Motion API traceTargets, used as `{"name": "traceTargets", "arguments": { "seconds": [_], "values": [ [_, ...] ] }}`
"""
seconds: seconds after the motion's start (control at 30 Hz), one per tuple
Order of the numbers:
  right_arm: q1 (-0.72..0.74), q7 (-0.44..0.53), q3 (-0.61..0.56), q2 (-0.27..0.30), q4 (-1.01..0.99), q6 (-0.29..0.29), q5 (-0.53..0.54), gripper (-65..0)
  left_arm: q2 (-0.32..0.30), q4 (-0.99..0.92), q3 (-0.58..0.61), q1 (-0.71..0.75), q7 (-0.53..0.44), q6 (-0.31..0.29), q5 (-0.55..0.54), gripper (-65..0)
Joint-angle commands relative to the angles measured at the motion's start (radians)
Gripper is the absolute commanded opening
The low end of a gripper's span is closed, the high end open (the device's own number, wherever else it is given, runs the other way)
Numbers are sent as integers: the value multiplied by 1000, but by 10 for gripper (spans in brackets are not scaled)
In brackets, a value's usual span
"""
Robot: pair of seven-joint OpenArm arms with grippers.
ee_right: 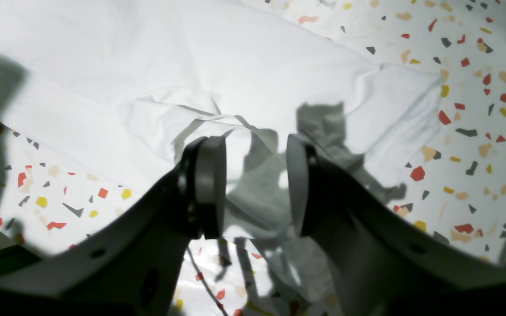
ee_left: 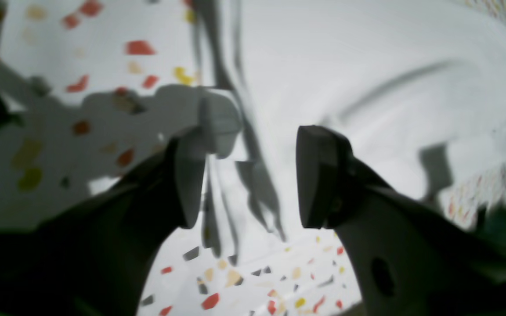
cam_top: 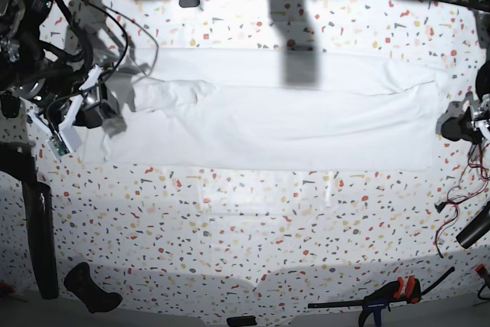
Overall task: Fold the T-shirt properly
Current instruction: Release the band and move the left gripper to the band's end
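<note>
The white T-shirt (cam_top: pixel 276 120) lies spread as a long, wide band across the far half of the speckled table (cam_top: pixel 245 243). In the base view, my right gripper (cam_top: pixel 103 112) hovers at the shirt's left end, beside a rumpled sleeve. In its wrist view that gripper (ee_right: pixel 253 188) is open, its pads apart over a wrinkled, shadowed fold of the T-shirt (ee_right: pixel 191 57). My left gripper (cam_top: pixel 463 124) is at the shirt's right end. Seen from the left wrist, the left gripper (ee_left: pixel 253 175) stands partly open above an edge of the T-shirt (ee_left: pixel 367 57), with nothing pinched.
A black and red clamp (cam_top: pixel 387 296) lies at the table's front right. A black object (cam_top: pixel 92 289) sits at the front left. Red cables (cam_top: pixel 452 204) trail off the right edge. Dark arm structure and wiring (cam_top: pixel 31 28) crowd the far left.
</note>
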Motion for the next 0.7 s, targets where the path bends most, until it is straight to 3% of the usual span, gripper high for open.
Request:
{"name": "traceTargets", "arguments": {
  "seconds": [0.0, 0.27, 0.47, 0.67],
  "values": [
    [9, 16, 7, 14, 18, 5, 13, -423, -27, -11, -8, -17, -14, -8, -18, -329],
    [9, 16, 7, 14, 18, 5, 13, -423, 33, -126, -8, -18, -36, -52, -18, -329],
    [9, 16, 7, 14, 18, 5, 12, -423, 110, -137, -8, -17, 29, -61, -31, -329],
    [9, 16, 7, 14, 18, 5, 12, -423, 113, -137, -8, -17, 80, -61, -122, -329]
  ]
}}
